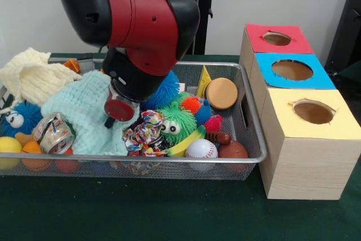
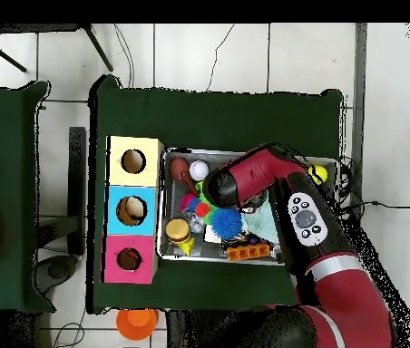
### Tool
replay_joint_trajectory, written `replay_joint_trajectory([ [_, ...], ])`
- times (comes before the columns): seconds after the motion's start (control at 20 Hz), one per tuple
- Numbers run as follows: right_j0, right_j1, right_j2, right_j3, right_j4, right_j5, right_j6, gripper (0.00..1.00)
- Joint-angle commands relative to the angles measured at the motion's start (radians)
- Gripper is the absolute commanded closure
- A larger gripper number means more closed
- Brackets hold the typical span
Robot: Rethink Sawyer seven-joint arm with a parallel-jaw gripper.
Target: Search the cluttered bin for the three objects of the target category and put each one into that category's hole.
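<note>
Honestly, the gripper itself can only just be made out in the front view, down at the mint cloth, so whether it's released or clenched on anything can't be told. It's at the tip of the red and black arm (image 1: 141,21), which is leaned down low over the middle of the bin (image 1: 256,139), with a round red disc (image 1: 119,109) seen at the arm's lower end just above the clutter.

The bin is seen as a wide, shallow silver mesh basket with a rounded metal rim, parked on the green table (image 1: 169,213) and packed full. Right under the arm, a mint knitted cloth (image 1: 84,111) is spread out, with a cream knitted cloth (image 1: 31,74) piled beside it. A green spiky puffer ball (image 1: 176,121) with googly eyes is wedged against a blue spiky ball (image 1: 163,91), and a small baseball (image 1: 201,149) and a brown football (image 1: 233,150) are pressed against the front mesh. A round wooden disc (image 1: 221,93) is propped near the box side.

No plush toy can be clearly picked out in the pile.

The hole (image 1: 277,39) is cut round through the red top of the pale wooden box, well apart from the arm, with the blue-topped box (image 1: 321,77) and the yellow-topped box (image 1: 344,128) lined up just beside it.
</note>
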Motion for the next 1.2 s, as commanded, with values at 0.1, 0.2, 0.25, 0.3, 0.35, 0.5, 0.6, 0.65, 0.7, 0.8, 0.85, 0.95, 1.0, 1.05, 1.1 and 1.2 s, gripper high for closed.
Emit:
replay_joint_trajectory([
  [0.1,-0.024,0.049,-0.003,-0.027,0.013,0.075,-0.322,1.0],
  [0.2,-0.053,0.017,0.024,0.009,0.056,0.046,-0.312,1.0],
  [0.25,-0.069,-0.007,0.038,0.035,0.084,0.041,-0.309,1.0],
  [0.3,-0.09,-0.052,0.052,0.075,0.119,0.044,-0.317,1.0],
  [0.35,-0.112,-0.097,0.066,0.115,0.155,0.047,-0.325,1.0],
  [0.5,-0.157,-0.219,0.105,0.213,0.253,0.079,-0.337,1.0],
  [0.6,-0.179,-0.269,0.133,0.265,0.306,0.083,-0.319,1.0],
  [0.65,-0.184,-0.285,0.144,0.286,0.326,0.083,-0.306,1.0],
  [0.7,-0.192,-0.303,0.155,0.3,0.347,0.089,-0.303,1.0],
  [0.8,-0.201,-0.329,0.171,0.32,0.377,0.106,-0.297,1.0],
  [0.85,-0.203,-0.336,0.18,0.334,0.393,0.1,-0.28,1.0],
  [0.95,-0.213,-0.35,0.193,0.351,0.415,0.098,-0.273,1.0],
  [1.0,-0.217,-0.356,0.2,0.361,0.425,0.091,-0.266,1.0],
  [1.05,-0.221,-0.359,0.204,0.37,0.429,0.086,-0.264,1.0],
  [1.1,-0.23,-0.364,0.212,0.379,0.442,0.079,-0.26,1.0],
  [1.2,-0.251,-0.377,0.229,0.398,0.467,0.066,-0.257,1.0],
])
